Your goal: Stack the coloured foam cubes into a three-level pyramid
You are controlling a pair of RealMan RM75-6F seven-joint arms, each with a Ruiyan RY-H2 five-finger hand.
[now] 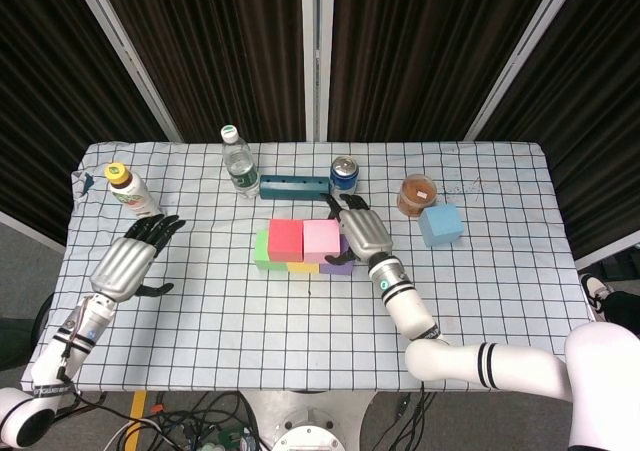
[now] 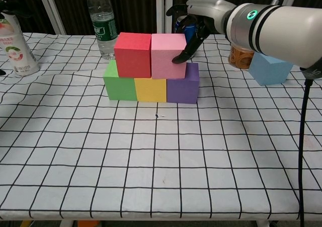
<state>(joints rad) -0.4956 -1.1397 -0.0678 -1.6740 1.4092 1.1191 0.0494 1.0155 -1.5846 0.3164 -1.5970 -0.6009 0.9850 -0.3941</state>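
Note:
A green cube (image 2: 119, 86), a yellow cube (image 2: 151, 89) and a purple cube (image 2: 182, 88) form the bottom row at mid-table. On them sit a red cube (image 2: 133, 54) and a pink cube (image 2: 167, 55), side by side and touching. My right hand (image 2: 196, 13) pushes the pink cube (image 1: 322, 238) from its right side, thumb on the front right edge, fingers behind. A light blue cube (image 1: 440, 224) lies loose on the table to the right. My left hand (image 1: 128, 261) is held open above the table at the left, holding nothing.
Behind the stack stand a water bottle (image 1: 237, 161), a long teal block (image 1: 294, 186) and a blue can (image 1: 344, 171). A jar of brown stuff (image 1: 415, 194) stands next to the blue cube. A yellow-capped bottle (image 1: 128, 189) is at the far left.

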